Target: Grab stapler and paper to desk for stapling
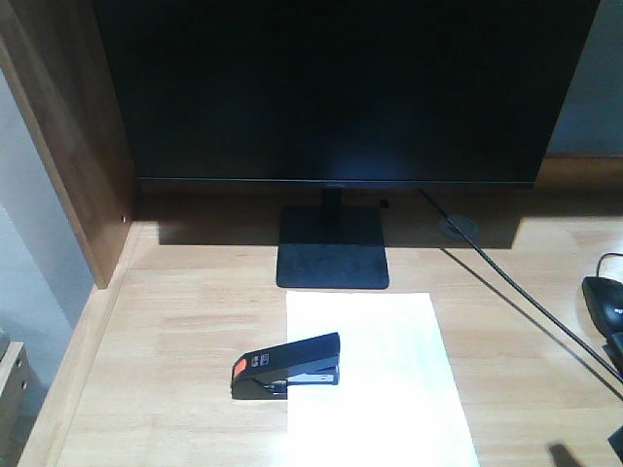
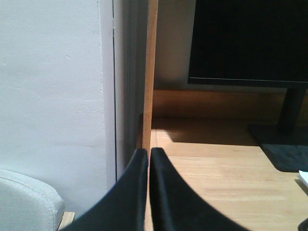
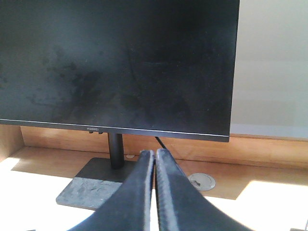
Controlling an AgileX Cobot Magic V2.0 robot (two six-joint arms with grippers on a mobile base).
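Observation:
The white paper (image 1: 375, 375) lies flat on the light wood desk (image 1: 165, 321), in front of the monitor's base. The black stapler (image 1: 287, 366) rests across the sheet's left edge, its orange-red patch at the left end, off the paper. In the left wrist view my left gripper (image 2: 147, 152) is shut with nothing in it, hanging over the desk's left edge beside the side panel (image 2: 150, 72). A sliver of the paper (image 2: 303, 177) shows at the far right there. My right gripper (image 3: 155, 153) is shut and empty, pointing at the monitor's stand.
A large black monitor (image 1: 341, 88) on a square base (image 1: 333, 248) fills the back of the desk. A black cable (image 1: 506, 282) runs diagonally to the right front, past a round grommet (image 1: 458, 228). A black mouse (image 1: 605, 300) sits at the right edge. A dark-brown panel (image 1: 68, 146) walls the left.

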